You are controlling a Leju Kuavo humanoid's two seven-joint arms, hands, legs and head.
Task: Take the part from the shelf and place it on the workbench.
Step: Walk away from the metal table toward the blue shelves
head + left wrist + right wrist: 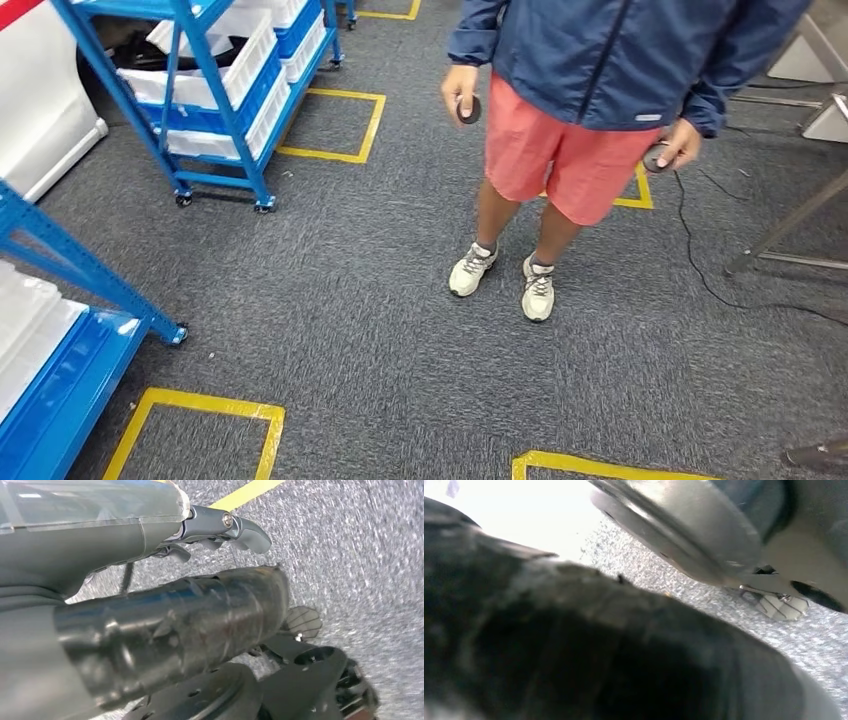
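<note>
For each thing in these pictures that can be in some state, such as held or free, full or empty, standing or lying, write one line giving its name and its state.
Left hand: hanging over the carpet, holding nothing, fingers loosely curled.
Right hand: too close and blurred to judge.
Blue wheeled shelf: standing on the carpet, loaded with white bins.
White bins: sitting on the shelf levels.
Person: standing, a small dark object in each hand.
Black cable: lying loose on the carpet.
</note>
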